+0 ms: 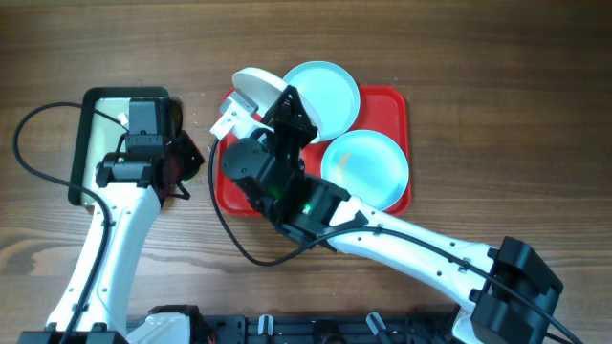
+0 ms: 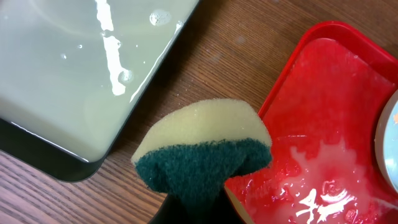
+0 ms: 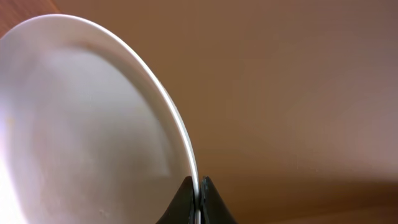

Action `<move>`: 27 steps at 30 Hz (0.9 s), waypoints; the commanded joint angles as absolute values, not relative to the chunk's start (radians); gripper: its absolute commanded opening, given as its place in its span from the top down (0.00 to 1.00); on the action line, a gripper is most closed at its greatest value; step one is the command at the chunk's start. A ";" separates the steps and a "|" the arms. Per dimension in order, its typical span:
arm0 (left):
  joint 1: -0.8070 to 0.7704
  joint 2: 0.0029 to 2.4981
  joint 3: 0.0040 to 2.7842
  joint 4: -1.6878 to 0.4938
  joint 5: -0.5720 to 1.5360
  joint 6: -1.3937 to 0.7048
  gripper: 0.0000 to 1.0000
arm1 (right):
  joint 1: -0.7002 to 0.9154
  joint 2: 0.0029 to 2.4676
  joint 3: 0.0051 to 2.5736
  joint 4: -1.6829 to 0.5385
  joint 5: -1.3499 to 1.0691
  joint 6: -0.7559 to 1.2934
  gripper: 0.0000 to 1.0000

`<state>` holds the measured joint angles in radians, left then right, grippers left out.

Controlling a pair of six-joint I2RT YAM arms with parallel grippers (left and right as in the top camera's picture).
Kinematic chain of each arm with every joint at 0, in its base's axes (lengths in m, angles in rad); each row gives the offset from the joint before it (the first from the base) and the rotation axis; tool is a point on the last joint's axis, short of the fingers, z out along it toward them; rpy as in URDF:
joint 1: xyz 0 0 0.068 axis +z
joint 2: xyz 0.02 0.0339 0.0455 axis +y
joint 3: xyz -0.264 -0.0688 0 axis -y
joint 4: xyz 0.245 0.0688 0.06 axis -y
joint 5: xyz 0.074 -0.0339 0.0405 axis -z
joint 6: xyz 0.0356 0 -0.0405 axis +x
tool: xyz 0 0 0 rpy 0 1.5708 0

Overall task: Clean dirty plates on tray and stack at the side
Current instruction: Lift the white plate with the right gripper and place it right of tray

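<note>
I see the red tray (image 1: 394,103) lying flat around the middle of the table, its floor wet with milky, soapy water in the left wrist view (image 2: 323,118). Two pale blue plates rest face up on it: one (image 1: 323,94) at the far side, reaching over the far rim, and the other (image 1: 367,164) at the right, nearer me, just beside the first. The white plate (image 1: 251,88) is raised over the tray's far left corner, steeply tilted, its rim pinched by the right gripper (image 3: 199,198).
</note>
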<state>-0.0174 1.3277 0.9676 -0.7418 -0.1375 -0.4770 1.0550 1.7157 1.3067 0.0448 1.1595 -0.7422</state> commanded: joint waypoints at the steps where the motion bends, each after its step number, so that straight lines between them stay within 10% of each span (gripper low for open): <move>1: -0.011 1.328 0.969 -0.743 -0.147 -0.487 0.96 | 1.048 1.694 1.324 -0.066 1.075 -0.515 0.96; 3: -0.011 1.328 0.969 -0.743 -0.147 -0.487 0.96 | 1.005 1.696 1.324 -0.314 0.590 -0.344 0.96; 8: -0.011 1.328 0.969 -0.749 -0.147 -0.487 0.96 | 0.808 1.629 1.324 -0.374 0.604 0.136 0.96; 13: -0.011 1.328 0.968 -0.756 -0.147 -0.487 0.96 | 0.123 1.598 1.322 -0.516 -0.302 0.265 0.96; 19: -0.011 1.328 0.968 -0.756 -0.146 -0.488 0.96 | -0.273 1.757 1.320 -0.611 -0.300 0.228 0.96; 27: -0.011 1.328 0.968 -0.756 -0.146 -0.487 0.96 | -0.338 1.955 1.320 -0.579 -0.213 0.226 0.84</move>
